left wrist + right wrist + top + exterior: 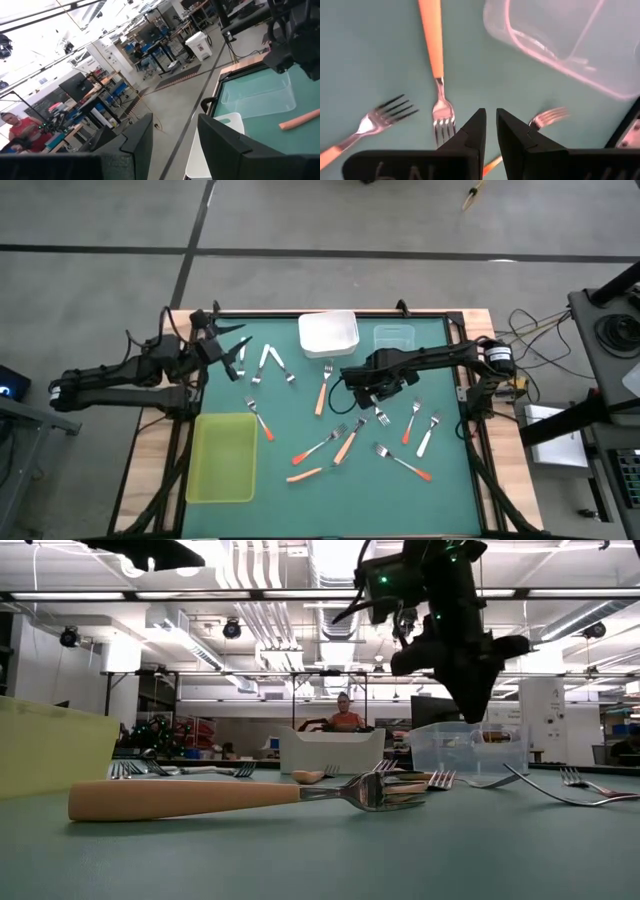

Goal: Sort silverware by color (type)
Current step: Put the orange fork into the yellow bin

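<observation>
From above, the forks (345,442) lie scattered over the green table (440,490); most sit on the right half, between the white tray (328,333) and the near edge, a few white-handled ones lie near the left gripper (237,350); the yellow-green tray (222,457) rests at the near left, the clear tray (394,338) just beside the white one; the right gripper (352,380) hangs over the middle of the table, near a light orange fork (323,392); the left arm waits at the far left edge, its fingers parted and nothing between them.

At table height, a light orange-handled fork (230,797) lies across the foreground, its tines crossing another fork's; the right gripper (473,700) hangs in front of the clear tray (465,748), clear of the table; a person sits far behind.

The left wrist camera looks past its own spread fingers (140,142) to the room; the clear tray (257,97) and an orange handle (300,120) show at the table's edge.

The right wrist camera shows its fingers (474,135) nearly closed, a thin gap between them, gripping nothing; an orange-handled fork (436,60) lies just below, tines towards the fingertips; the clear tray (570,45) sits beyond.
</observation>
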Motion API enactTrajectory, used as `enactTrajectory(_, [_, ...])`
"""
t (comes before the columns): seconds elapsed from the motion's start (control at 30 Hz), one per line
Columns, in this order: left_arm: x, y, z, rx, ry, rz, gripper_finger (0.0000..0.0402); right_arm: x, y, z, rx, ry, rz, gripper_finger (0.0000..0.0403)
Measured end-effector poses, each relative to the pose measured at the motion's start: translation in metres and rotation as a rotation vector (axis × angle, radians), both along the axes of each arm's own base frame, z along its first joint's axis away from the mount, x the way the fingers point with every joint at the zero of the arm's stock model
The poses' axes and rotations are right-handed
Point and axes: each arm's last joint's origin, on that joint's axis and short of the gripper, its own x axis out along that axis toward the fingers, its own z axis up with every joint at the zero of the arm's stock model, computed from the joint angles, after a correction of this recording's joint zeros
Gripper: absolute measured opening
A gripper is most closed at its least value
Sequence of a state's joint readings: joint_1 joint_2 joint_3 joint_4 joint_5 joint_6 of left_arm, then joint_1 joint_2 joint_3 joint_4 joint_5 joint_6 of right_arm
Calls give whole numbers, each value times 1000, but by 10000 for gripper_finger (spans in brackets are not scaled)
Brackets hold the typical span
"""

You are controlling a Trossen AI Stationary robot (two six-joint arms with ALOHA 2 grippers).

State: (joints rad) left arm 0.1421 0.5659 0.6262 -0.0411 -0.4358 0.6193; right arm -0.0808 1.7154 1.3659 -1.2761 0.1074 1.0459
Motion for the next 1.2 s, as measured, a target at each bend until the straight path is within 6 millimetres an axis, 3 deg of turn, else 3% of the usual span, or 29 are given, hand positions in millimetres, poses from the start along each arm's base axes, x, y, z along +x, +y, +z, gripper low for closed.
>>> enactTrajectory(0.2, [1,0,0,0,-1,0,139,4,2,0,112,-45,138,36])
enactTrajectory(0.33, [2,0,-1,-1,6,0,139,5,18,1,292,-75,339,36])
enactTrajectory(0.47, [4,1,0,1,-8,0,139,5,35,1,311,-74,476,36])
enactTrajectory(0.9, [13,2,-4,-10,22,0,139,-6,125,0,221,-56,764,36])
enactTrajectory(1.2, [14,2,-5,-15,26,-1,139,-19,166,1,213,-81,693,36])
